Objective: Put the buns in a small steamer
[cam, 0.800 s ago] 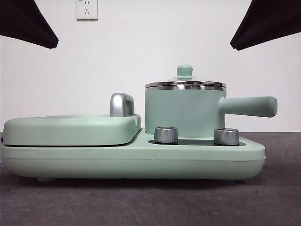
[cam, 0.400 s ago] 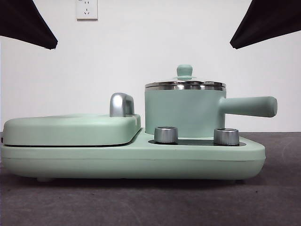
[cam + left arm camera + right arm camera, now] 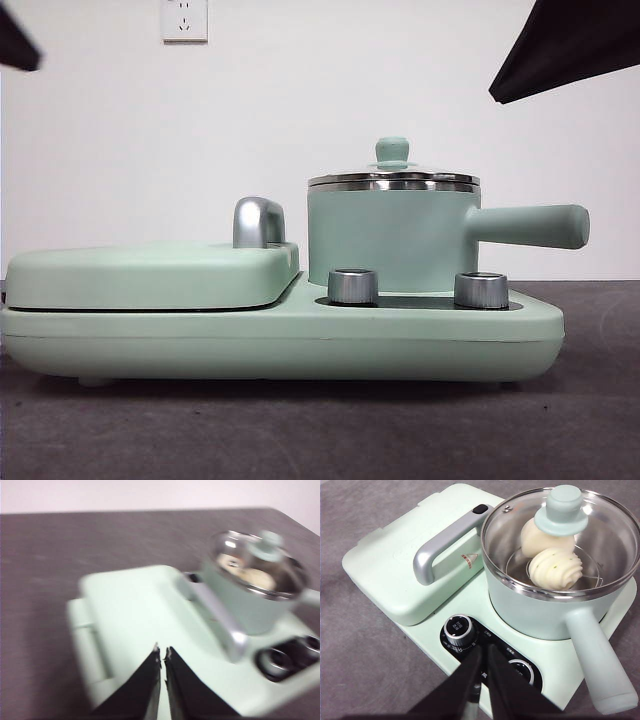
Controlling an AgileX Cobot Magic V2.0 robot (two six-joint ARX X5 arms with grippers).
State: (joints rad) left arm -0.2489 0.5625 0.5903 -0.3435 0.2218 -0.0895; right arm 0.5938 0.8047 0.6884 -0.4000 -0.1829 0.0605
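Just changed: at the top corner on the griddle side of the front view, the dark arm that filled it a second ago has nearly slipped out; only a small black tip is left. The dark arm in the opposite corner, above the steamer's handle, has not shifted.
Meaning for the task: I'd judge the work done and the arms pulling away, since the food is already under the lid.
Small steamer [image 3: 540, 611]: one, standing on the mint-green cooker base [image 3: 300, 345], right beside the flat griddle lid [image 3: 405, 565]; its long side handle [image 3: 530, 226] points away from the griddle.
Glass lid [image 3: 600, 535]: one, seated on the steamer's steel rim, green knob [image 3: 561, 510] on top.
Buns: two, both inside the steamer on a wire rack. The ridged bun [image 3: 555, 568] with green flecks lies nearer the steamer's handle; the smooth bun [image 3: 532, 536] sits behind it, partly hidden by the knob.
Dials: two steel dials [image 3: 353, 286] on the base in front of the steamer.
Left gripper [image 3: 161, 652]: above the griddle lid, well off the steamer, jaws pressed nearly together with nothing between them; that view is blurred, so I take it as closed.
Right gripper [image 3: 481, 650]: over the dials, just in front of the steamer, jaws closed and empty.
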